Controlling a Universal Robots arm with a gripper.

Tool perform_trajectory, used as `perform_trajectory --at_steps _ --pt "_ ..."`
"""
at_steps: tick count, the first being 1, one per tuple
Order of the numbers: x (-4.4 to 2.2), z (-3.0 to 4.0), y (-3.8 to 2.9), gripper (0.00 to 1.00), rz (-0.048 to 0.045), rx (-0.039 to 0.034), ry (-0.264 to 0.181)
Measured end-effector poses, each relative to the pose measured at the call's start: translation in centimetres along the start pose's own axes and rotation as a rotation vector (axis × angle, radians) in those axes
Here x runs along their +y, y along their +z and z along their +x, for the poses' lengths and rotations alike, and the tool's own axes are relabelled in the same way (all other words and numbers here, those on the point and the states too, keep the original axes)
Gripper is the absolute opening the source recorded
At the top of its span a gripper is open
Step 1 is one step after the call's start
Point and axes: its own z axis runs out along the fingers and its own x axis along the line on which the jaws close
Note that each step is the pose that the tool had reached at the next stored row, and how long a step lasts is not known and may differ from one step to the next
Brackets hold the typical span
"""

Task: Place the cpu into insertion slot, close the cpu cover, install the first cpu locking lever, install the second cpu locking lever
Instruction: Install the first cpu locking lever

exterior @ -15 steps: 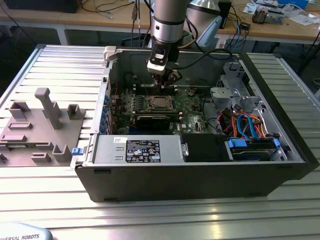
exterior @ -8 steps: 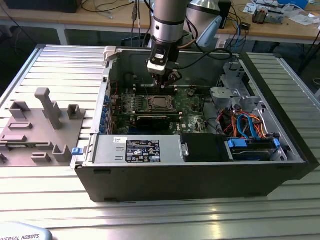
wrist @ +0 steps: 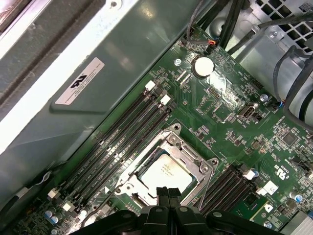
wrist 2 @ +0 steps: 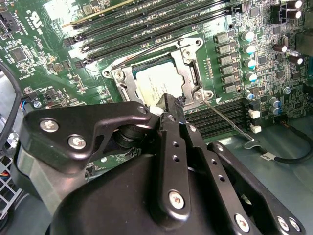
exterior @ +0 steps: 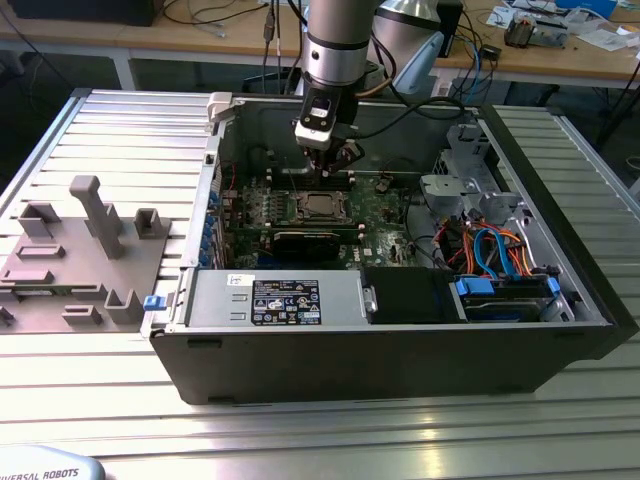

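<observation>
The cpu (wrist: 165,174) lies in the insertion slot (exterior: 318,205), its silver top (wrist 2: 157,81) showing through the window of the cpu cover (wrist: 190,159), which lies flat over it. My gripper (wrist: 164,192) hovers just above the socket's edge with its black fingertips (wrist 2: 171,102) pressed together and nothing between them. In the exterior view the gripper (exterior: 340,158) hangs over the board slightly behind the socket. One thin wire lever (wrist 2: 230,122) slants away from a socket corner. Another lever (wrist 2: 146,49) runs along the side by the memory slots.
The green motherboard (exterior: 385,205) sits inside an open case (exterior: 400,350) with tall walls. Long black memory slots (wrist: 122,132) flank the socket. A power supply (exterior: 285,300) and a drive cage with cables (exterior: 495,250) lie nearby. A grey fixture (exterior: 80,250) stands at the exterior view's left.
</observation>
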Motion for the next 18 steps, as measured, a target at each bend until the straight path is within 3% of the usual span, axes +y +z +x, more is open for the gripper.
perform_trajectory --at_steps 18 --pt "0.0 0.0 0.0 0.11 -0.0001 -0.0002 -0.009"
